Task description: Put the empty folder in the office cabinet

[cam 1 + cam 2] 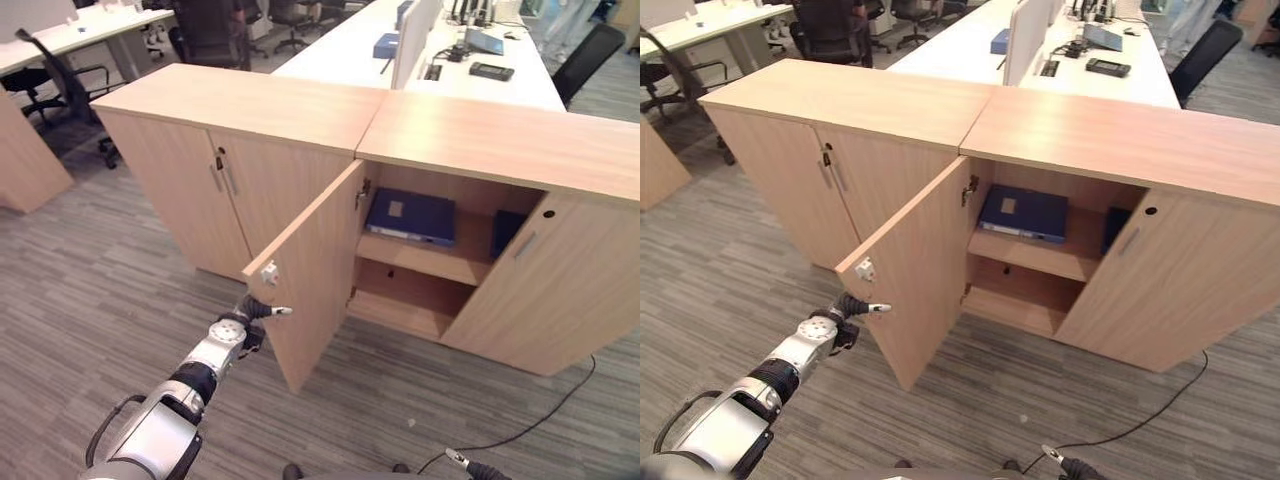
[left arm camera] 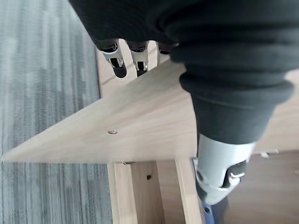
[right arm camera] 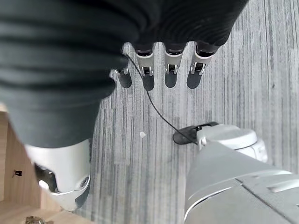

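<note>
Folder-wise, we see our left hand (image 1: pixel 252 312) nearest, fingers straight against the outer face of the open cabinet door (image 1: pixel 315 270), our right hand (image 3: pixel 159 70) relaxed over the floor, and farther in the blue folder (image 1: pixel 411 216) flat on the cabinet's upper shelf (image 1: pixel 430 258).

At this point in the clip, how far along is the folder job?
Done, by the look of it: a blue folder lies flat on the upper shelf of the open cabinet, with a second blue item upright beside it. In hand: nothing; the left hand is at the outer edge of the swung-out door, and the right hand hangs empty over the carpet. Left: closing the door, if wanted.
</note>
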